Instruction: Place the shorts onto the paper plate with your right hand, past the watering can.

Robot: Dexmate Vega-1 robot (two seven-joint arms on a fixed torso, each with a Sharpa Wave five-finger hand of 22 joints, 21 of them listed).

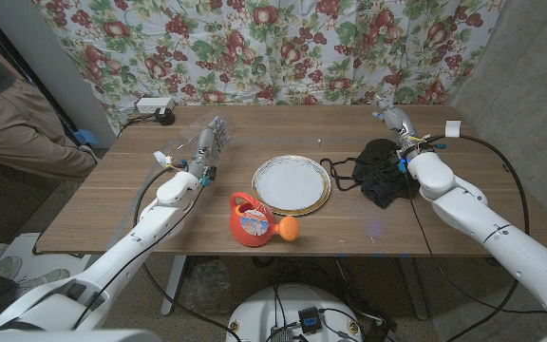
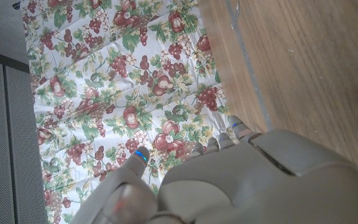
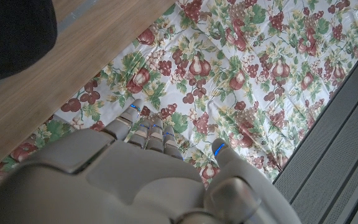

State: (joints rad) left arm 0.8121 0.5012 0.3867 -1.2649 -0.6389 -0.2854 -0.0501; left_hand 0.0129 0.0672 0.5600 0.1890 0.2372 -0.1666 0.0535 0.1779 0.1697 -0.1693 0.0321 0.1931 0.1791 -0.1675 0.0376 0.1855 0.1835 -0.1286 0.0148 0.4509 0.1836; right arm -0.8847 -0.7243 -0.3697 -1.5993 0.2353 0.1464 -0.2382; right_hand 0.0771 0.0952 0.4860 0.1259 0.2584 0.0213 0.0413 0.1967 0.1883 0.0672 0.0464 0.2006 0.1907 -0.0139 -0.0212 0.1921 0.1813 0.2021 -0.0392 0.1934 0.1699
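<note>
Black shorts [image 1: 381,172] lie on the surface [image 1: 112,204] just right of the paper plate [image 1: 291,184]. Red watering can [image 1: 253,219] sits in front (orange spout). Right hand [image 1: 394,121] and left hand [image 1: 210,141] hold nothing, fingers loosely apart.

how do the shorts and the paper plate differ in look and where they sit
The shorts are black and lie crumpled in a soft heap; the paper plate is white, round and flat with a rim. The plate sits mid-table, just behind the watering can; the shorts lie to its right, beside the right robot hand. Neither is held; both rest on the table.
</note>
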